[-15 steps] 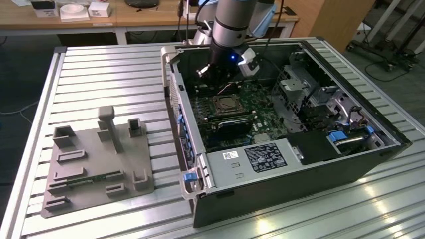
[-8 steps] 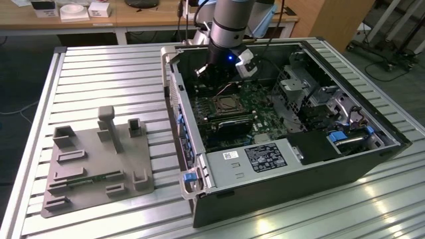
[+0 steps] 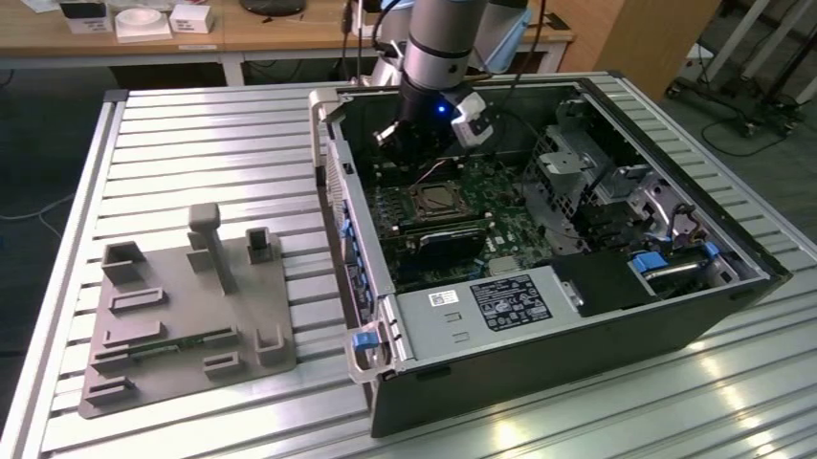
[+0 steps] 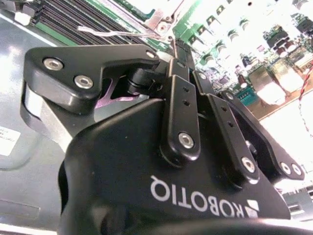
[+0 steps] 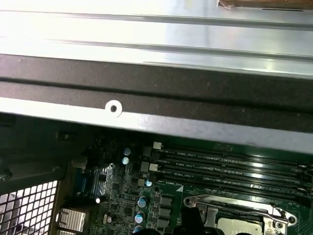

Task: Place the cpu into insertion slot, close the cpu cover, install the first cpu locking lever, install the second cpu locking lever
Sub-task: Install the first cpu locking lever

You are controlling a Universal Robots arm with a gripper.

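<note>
The open computer case lies on its side. At its near end sits a grey power supply box with a white label, and a blue latch sits at the near corner. Behind the box the green motherboard covers the case floor. The insertion slot lies on it, about midway along the case. In the first wrist view the cpu cover lies down over the slot, and the silvery top of the cpu shows in its window. Long black memory slots run beside it.

Just beyond the slot, the gripper reaches down into the case. Its 2 fingers are pressed together with nothing visible between them. The tips are near a thin wire locking lever at the socket's edge.

The case rests on a slatted metal table. A grey fixture block stands well apart, on the exterior view's left. A wooden desk stands beyond the table.

The case walls close in around the arm, while the table between the fixture and the case lies open.
</note>
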